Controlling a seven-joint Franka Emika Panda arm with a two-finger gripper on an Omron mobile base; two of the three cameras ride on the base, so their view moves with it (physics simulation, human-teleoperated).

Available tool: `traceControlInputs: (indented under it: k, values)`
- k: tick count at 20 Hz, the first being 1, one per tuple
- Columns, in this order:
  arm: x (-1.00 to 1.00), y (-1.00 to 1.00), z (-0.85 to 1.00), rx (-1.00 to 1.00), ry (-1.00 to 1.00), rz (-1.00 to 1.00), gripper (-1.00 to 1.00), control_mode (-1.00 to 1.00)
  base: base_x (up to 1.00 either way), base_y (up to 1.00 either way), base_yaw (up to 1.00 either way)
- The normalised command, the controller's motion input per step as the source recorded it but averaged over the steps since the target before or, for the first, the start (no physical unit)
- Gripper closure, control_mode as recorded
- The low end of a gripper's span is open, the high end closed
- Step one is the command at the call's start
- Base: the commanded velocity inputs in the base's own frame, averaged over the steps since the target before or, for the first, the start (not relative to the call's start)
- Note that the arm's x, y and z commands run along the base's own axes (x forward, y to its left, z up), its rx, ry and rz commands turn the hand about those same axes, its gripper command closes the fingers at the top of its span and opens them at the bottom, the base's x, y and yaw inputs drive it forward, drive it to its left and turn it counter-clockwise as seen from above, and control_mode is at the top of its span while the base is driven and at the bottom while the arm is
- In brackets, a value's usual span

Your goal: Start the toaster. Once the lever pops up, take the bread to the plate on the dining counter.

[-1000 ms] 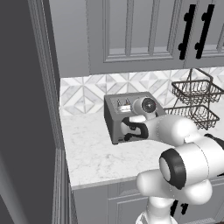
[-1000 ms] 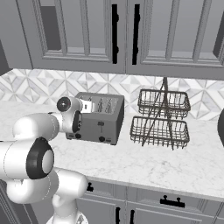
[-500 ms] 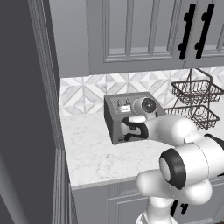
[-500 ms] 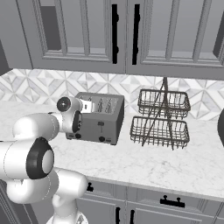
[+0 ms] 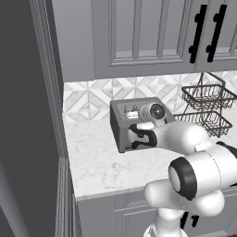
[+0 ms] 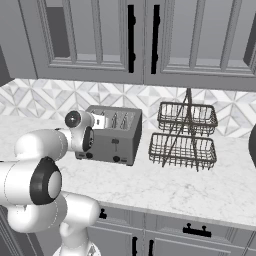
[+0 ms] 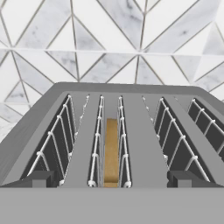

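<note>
**A:** So what's the setup, biggest stuff first?

**B:** Grey upper cabinets (image 6: 145, 40) with black handles up top, then a marble worktop (image 6: 200, 185) with a patterned diamond-tile backsplash (image 5: 88, 99) behind it. On the worktop there's the toaster (image 6: 117, 140), a boxy grey thing set back near the backsplash. To its right, a dark two-tier wire basket rack (image 6: 186, 135), standing apart from the toaster.

**A:** And the arm?

**B:** The white arm reaches in over the toaster's front end. In the left base view the gripper (image 5: 139, 137) sits right over the toaster's slotted top. Through the hand camera you're looking straight along the top of the toaster, with the slots running away toward the tiles.

**A:** Fingers?

**B:** Spread wide. The two dark fingertips (image 7: 37, 179) show at the bottom corners of the hand view, one on each side of the slots, with nothing between them.

**A:** Bread?

**B:** The bread (image 7: 111, 151) is down inside one of the middle slots, between the wire guides, just its golden-brown edge showing. Can't make out the levers clearly from here.
</note>
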Motion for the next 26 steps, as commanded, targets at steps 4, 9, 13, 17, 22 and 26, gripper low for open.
traceControlInputs:
  k: [4, 9, 13, 17, 22, 26]
  values:
    - [0.0, 0.0, 0.0, 0.0, 0.0, 0.0, -1.0, -1.0, 0.0, 0.0, 0.0]
    - [0.0, 0.0, 0.0, 0.0, 0.0, 0.0, -1.0, -1.0, 0.0, 0.0, 0.0]
    - [0.0, 0.0, 0.0, 0.0, 0.0, 0.0, -1.0, -1.0, 0.0, 0.0, 0.0]
    - [0.0, 0.0, 0.0, 0.0, 0.0, 0.0, -1.0, -1.0, 0.0, 0.0, 0.0]
    - [0.0, 0.0, 0.0, 0.0, 0.0, 0.0, -1.0, -1.0, 0.0, 0.0, 0.0]
    - [0.0, 0.0, 0.0, 0.0, 0.0, 0.0, -1.0, -1.0, 0.0, 0.0, 0.0]
